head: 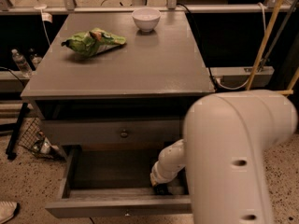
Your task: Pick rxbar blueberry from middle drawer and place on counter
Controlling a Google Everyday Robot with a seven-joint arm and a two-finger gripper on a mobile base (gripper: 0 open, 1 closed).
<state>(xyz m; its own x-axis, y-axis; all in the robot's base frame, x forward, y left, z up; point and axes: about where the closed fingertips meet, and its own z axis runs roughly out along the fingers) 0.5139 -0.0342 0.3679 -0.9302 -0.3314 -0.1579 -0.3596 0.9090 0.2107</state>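
The middle drawer [70,171] is pulled open below the counter [140,64], showing its dark inner floor. My white arm reaches down into the drawer's right part. My gripper [162,188] is a dark shape low inside the drawer near the front wall, under the white wrist [169,162]. The rxbar blueberry is hidden; I cannot see it in the drawer or on the counter.
A green snack bag [93,42] lies at the counter's back left and a white bowl [145,18] stands at the back middle. A drawer front with a round knob [124,133] sits shut above the open drawer. My large arm housing [238,157] covers the right foreground.
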